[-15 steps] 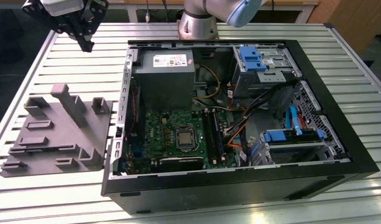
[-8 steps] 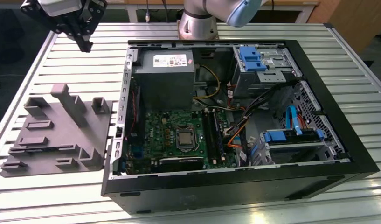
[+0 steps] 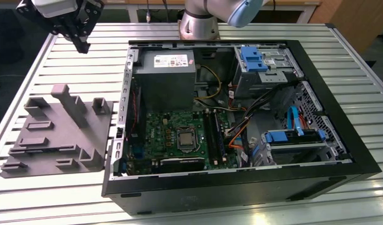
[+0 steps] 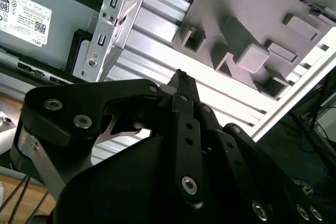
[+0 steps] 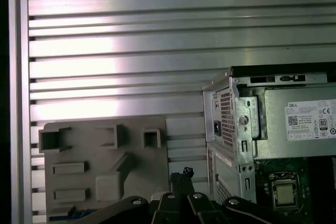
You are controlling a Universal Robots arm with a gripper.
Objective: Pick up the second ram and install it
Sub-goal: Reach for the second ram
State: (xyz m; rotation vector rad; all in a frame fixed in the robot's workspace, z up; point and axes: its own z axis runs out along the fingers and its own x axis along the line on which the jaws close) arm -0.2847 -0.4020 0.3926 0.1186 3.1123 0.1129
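- Gripper [image 4: 180, 77]: the fingers are drawn fully together, tips meeting in both wrist views; nothing is seen between them, and they touch nothing
- In the exterior view the gripper [image 3: 85, 46] hangs above the slatted aluminium table [image 3: 72, 65] towards the exterior view's left, far side; it is well apart from the fixture and the case
- Grey fixture [image 5: 142, 171]: lies flat on the table below the fingertips, just beside the case wall, with three square posts at one end
- Thin blue strip [image 5: 71, 214]: lies across the fixture's half opposite the posts, partly hidden by the gripper's links; the colour matches the second ram, but I cannot tell whether it is the second ram
- Computer case [image 3: 241, 185]: lies open on its side at the exterior view's right of the fixture
- Inside the case: green motherboard [image 3: 172, 136]; grey power supply [image 3: 163, 75] beyond it; dark memory slots [image 3: 214, 133] beside the processor, content not discernible
- Robot base [image 3: 200, 23]: stands behind the case
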